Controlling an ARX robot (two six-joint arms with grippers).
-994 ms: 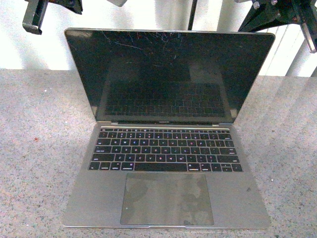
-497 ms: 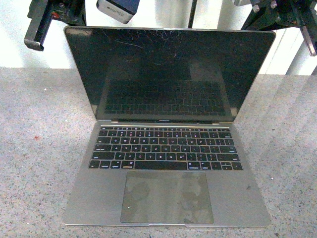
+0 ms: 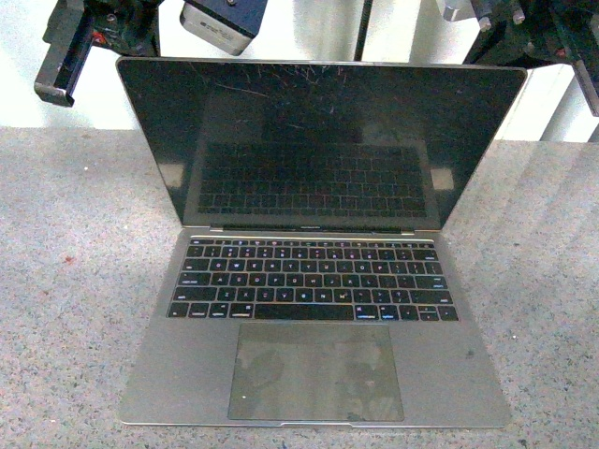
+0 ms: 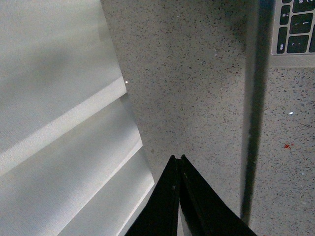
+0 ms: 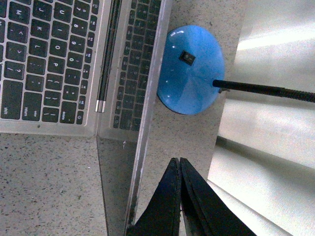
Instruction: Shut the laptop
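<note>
- Grey-silver metal laptop (image 3: 318, 245) fills the centre of the front view. It rests flat on a speckled grey tabletop (image 3: 75, 234), with its lid raised and leaning slightly back.
- Black glossy screen (image 3: 318, 140) is unlit and mirrors the keys. Fine cracks (image 3: 281, 79) spread just below its top edge.
- Black keyboard (image 3: 314, 281) lies in the middle of the frame, and the large trackpad (image 3: 315, 372) sits below it near the lower edge.
- Left gripper (image 4: 178, 158) enters at the lower centre of the left wrist view. Its two dark fingers are pressed together with nothing between them. It sits above bare tabletop, apart from the laptop, whose corner keys show at the upper right.
- Right gripper (image 5: 178, 160) enters at the lower centre of the right wrist view. Its fingers likewise meet along a thin seam and hold nothing. It is near the edge of the raised lid, but contact cannot be judged.
- Blue lamp base (image 5: 192, 69) with a black switch (image 5: 187, 58) stands just behind the lid at the upper centre of the right wrist view. Its black stem (image 5: 266, 90) runs off to the right.
- White slatted panel (image 4: 59, 123) occupies the left half of the left wrist view.
</note>
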